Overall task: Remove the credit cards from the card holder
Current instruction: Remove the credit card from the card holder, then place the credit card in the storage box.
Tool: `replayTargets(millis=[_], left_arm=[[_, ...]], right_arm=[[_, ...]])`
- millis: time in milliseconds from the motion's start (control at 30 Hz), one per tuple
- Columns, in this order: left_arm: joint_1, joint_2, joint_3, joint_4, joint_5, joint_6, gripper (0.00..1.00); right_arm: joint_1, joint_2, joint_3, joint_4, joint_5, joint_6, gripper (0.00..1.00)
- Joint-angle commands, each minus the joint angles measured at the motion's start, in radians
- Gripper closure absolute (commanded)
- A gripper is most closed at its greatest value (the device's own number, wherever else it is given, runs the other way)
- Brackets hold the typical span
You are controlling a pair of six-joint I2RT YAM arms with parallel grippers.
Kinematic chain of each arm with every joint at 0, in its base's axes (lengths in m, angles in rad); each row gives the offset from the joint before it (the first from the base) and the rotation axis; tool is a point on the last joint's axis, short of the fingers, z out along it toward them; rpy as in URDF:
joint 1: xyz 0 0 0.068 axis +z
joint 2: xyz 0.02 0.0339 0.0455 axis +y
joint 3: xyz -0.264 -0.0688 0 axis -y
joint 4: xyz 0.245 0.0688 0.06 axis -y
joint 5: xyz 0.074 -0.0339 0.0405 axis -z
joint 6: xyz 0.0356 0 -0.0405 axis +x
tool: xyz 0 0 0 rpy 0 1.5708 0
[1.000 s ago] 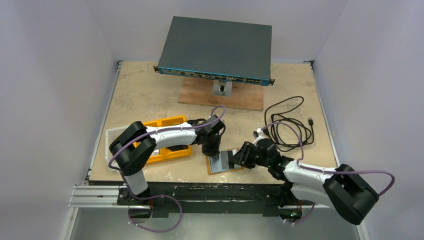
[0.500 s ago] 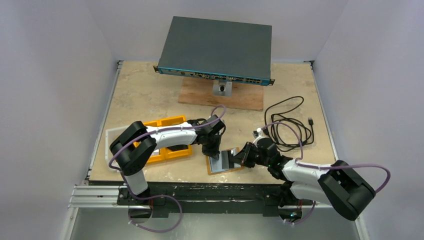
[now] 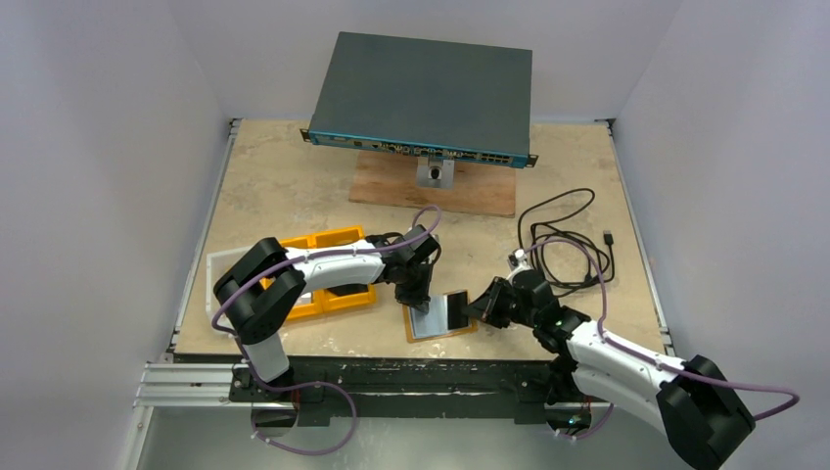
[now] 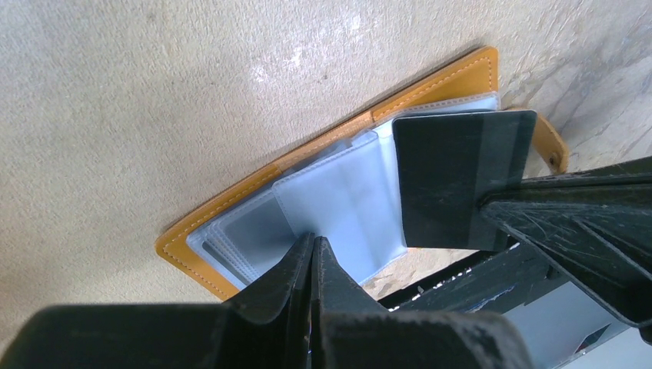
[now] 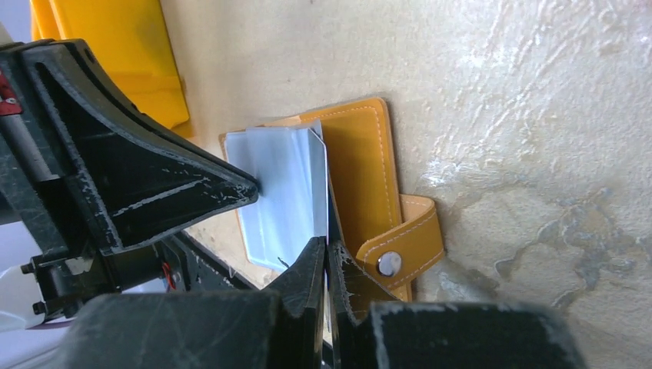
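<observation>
The card holder (image 4: 434, 79) lies open and flat on the table (image 3: 284, 186), near the front edge, between the two arms. It is a small wallet of tan-orange leather-like material with a light seam along its border. On one side it has a short strap (image 5: 404, 238) with a round metal snap. Inside there are clear, a little milky plastic sleeves (image 4: 338, 196), lying one over the other.

The left gripper (image 4: 314, 240) has its jaws pressed together, with nothing between them. Its tip rests on the left part of the sleeves.

The right gripper (image 5: 326, 244) pinches one card (image 4: 457, 181) by its edge. The card is thin and rectangular. In the left wrist view it looks dark, with a slightly different band along one side. It stands tilted up over the strap side of the holder, and its far end is near the sleeves. If that end is inside a sleeve I cannot tell.

A yellow tray (image 3: 333, 238) is on the table behind the left arm.
</observation>
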Motion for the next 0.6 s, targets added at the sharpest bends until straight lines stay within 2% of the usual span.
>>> replayTargets(millis=[0, 233, 400, 467, 567], left_arm=[[0.008, 0.027, -0.023, -0.085, -0.074, 0.042, 1.00], [0.008, -0.018, 0.093, -0.124, -0.051, 0.075, 0.99], [0.026, -0.131, 0.129, -0.178, -0.060, 0.082, 0.77], [0.057, -0.202, 0.101, -0.173, -0.032, 0.074, 0.66], [0.126, -0.325, 0.027, -0.130, 0.051, 0.066, 0.55]], right_arm=[[-0.005, -0.032, 0.078, -0.110, 0.032, -0.035, 1.00], [-0.005, -0.031, 0.197, -0.189, 0.009, -0.034, 1.00], [-0.007, -0.032, 0.267, -0.220, 0.005, -0.038, 1.00], [-0.010, -0.023, 0.292, -0.217, -0.005, -0.042, 1.00], [-0.022, -0.001, 0.318, -0.175, -0.054, -0.038, 1.00]])
